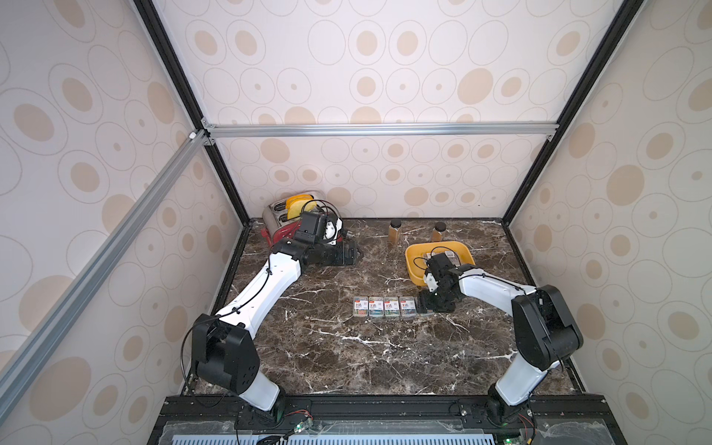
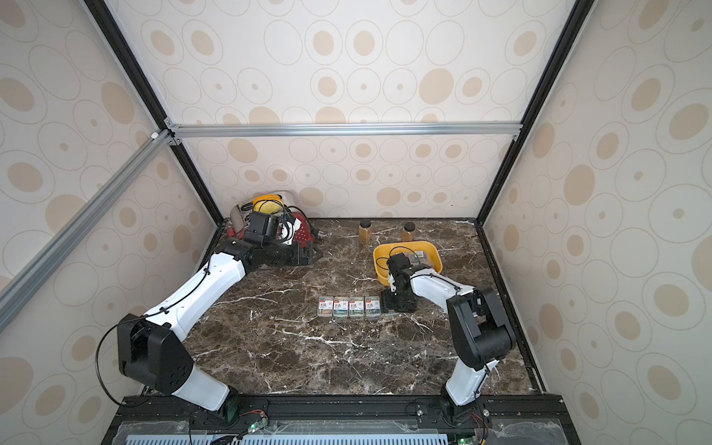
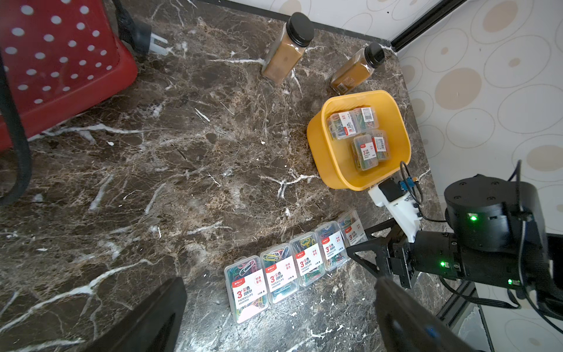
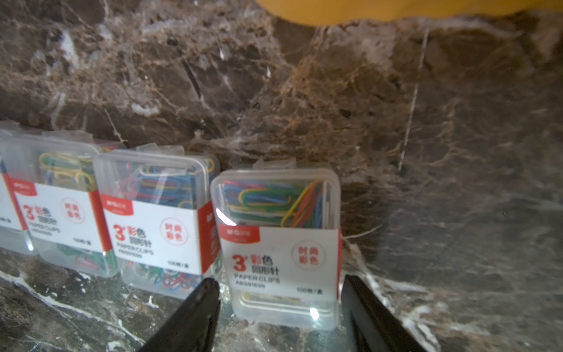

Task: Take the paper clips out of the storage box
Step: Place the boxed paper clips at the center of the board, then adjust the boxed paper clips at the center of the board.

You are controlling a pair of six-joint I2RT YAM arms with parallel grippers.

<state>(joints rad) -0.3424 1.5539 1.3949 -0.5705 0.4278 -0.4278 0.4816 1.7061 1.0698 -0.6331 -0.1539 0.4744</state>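
Paper clips (image 3: 306, 262): five cases lined on table (image 3: 182, 183); several lie in storage box (image 3: 332, 164). Right gripper (image 4: 279, 282) straddles fifth case (image 4: 278, 243), jaws parted, gripping nothing. Release step, judged; next: lift clear, re-enter box.

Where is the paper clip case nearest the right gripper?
In the right wrist view the case lies flat on the table, at the right end of the row, between the right gripper's fingers.

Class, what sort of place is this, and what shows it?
Probably a robot test booth, not a real kitchen: an aluminium frame, papered walls around a marble-look tabletop, and two robot arms mounted at its front.
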